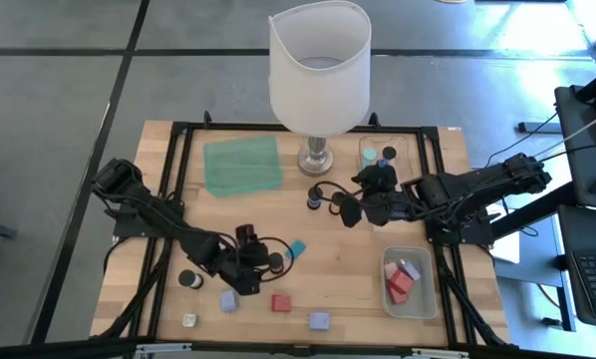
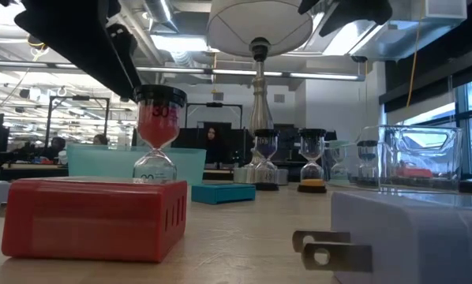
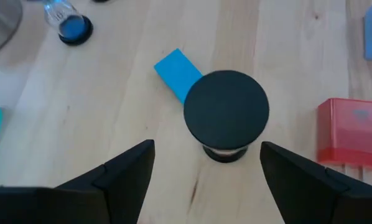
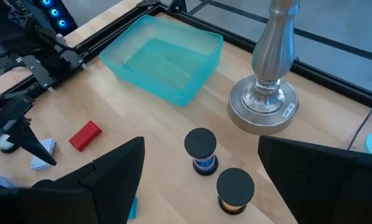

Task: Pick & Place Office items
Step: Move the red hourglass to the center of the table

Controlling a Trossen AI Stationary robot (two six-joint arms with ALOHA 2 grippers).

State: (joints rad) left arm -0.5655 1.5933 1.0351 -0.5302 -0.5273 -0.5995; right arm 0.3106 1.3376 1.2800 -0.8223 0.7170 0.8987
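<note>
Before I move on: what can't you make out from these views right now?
- Clear tray contents: high view, red and pink pieces too small to count.
- Small white piece near the front edge: high view, too small to identify.
- Sand timer under the open left gripper: left wrist view, its black cap hides the body.
- Lamp shade: right wrist view, cut off by the edge.

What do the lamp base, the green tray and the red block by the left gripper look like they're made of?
Lamp base: looks like polished metal, silvery with bright reflections. Green tray: likely translucent plastic, since the wood shows faintly through its tinted walls. Red block: probably glossy moulded plastic, with smooth faces; the low view shows vent-like slots in its side.
</note>
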